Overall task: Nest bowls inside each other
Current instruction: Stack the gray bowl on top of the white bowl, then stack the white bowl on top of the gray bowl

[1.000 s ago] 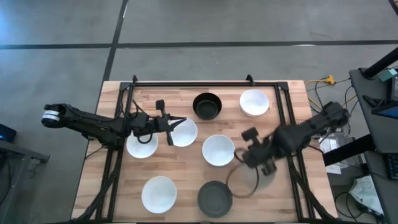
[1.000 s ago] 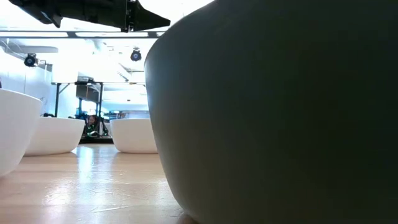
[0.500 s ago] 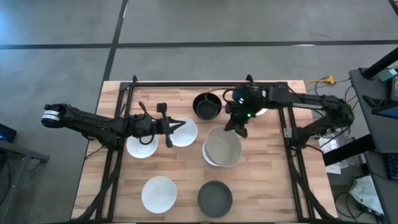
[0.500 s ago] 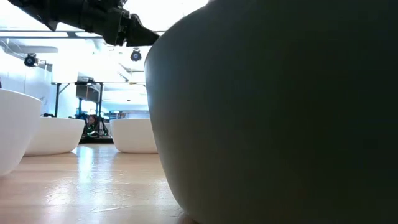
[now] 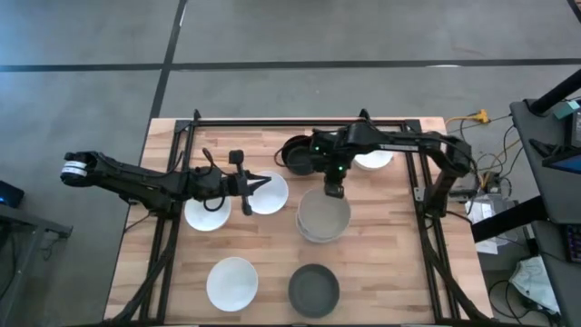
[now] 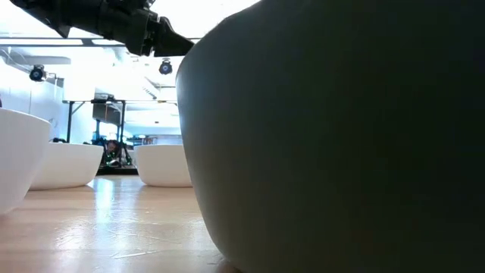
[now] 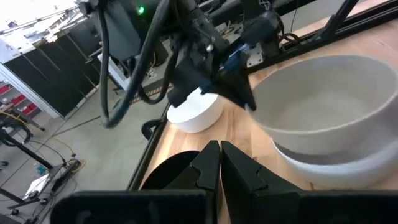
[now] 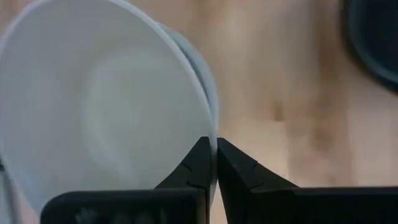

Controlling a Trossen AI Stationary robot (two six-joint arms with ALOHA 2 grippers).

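Observation:
A pale grey-green bowl (image 5: 324, 216) sits in a white bowl (image 5: 305, 234) at the table's middle, with my right gripper (image 5: 332, 189) shut on it. My left gripper (image 5: 263, 180) is shut, holds nothing, and hovers over a white bowl (image 5: 270, 196) next to another white bowl (image 5: 205, 213). A black bowl (image 5: 300, 154) and a white bowl (image 5: 372, 160) stand at the far side. At the near side stand a white bowl (image 5: 231, 283) and a dark grey bowl (image 5: 313, 289). My right gripper pinches the grey-green bowl's rim (image 8: 212, 132) on its far side, one finger inside the bowl and one outside. The fingers come from above, slanting down from the far side. The bowl is mouth up, its underside down inside the white bowl's rim (image 7: 348, 169).
A black frame rail (image 5: 300, 122) runs along the far edge, with struts down both sides. The dark grey bowl (image 6: 333, 136) fills most of the low view. Bare wood lies at the near right (image 5: 390, 272).
My right gripper has swung from the table's near right toward the far side and the middle, carrying the grey-green bowl over the middle white bowl and lowering it in. The bowl has gone from steeply tilted to mouth up. My left gripper has tipped slightly downward.

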